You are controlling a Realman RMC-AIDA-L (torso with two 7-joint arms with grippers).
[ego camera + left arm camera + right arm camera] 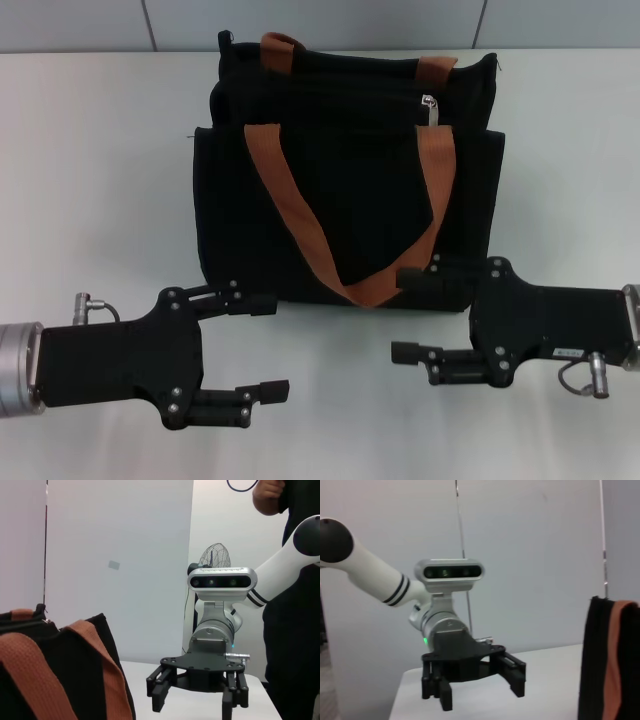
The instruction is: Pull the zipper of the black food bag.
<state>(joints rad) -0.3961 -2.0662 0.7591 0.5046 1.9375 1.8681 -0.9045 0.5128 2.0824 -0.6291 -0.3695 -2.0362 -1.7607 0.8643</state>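
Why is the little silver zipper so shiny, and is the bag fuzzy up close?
Head view: the zipper catches the light, bright against the black bag, which throws only a soft shadow on the white table. Left wrist view: the bag's orange strap is very close and looks blurry, while the right gripper beyond looks sharper.

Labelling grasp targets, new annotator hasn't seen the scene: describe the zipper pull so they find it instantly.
Start at the boxy black fabric food bag with orange-brown strap handles, standing on the white table. Follow the zip track along its top toward the robot's right. The small silver metal zipper pull hangs there, just above the front handle's right strap: the only shiny metal on the bag.
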